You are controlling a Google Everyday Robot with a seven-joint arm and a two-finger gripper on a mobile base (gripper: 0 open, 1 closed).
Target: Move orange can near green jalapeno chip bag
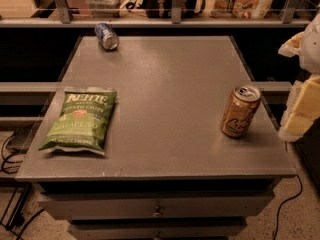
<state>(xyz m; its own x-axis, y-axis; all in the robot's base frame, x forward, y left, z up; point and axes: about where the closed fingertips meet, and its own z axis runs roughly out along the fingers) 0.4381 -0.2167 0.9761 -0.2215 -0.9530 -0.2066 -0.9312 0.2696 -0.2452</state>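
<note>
- the gripper (301,91) hangs at the right edge of the view, just beside the right side of the worktop (170,79). from where i stand i cannot tell if it is apart or closed, and it holds nothing that i can see.
- the orange can (240,111) stands upright near the front right part of the worktop, close to the right edge and quite near the gripper. it is not touched.
- the can is slim and tall. i think a touch from the side, high on its body, would tip it over, and then it may roll to the edge and fall.
- a grasp too near the silver top could slip, in my opinion.
- the green jalapeno chip bag (80,120) lies flat at the front left, well apart from the can, so the way across is long.
- if the can is put down on the border of the bag, it would stand crooked and may fall. the light bag could also slide toward the front edge.
- a blue can (106,36) lies on its side at the far left. taking this one would be a mistake.
</note>
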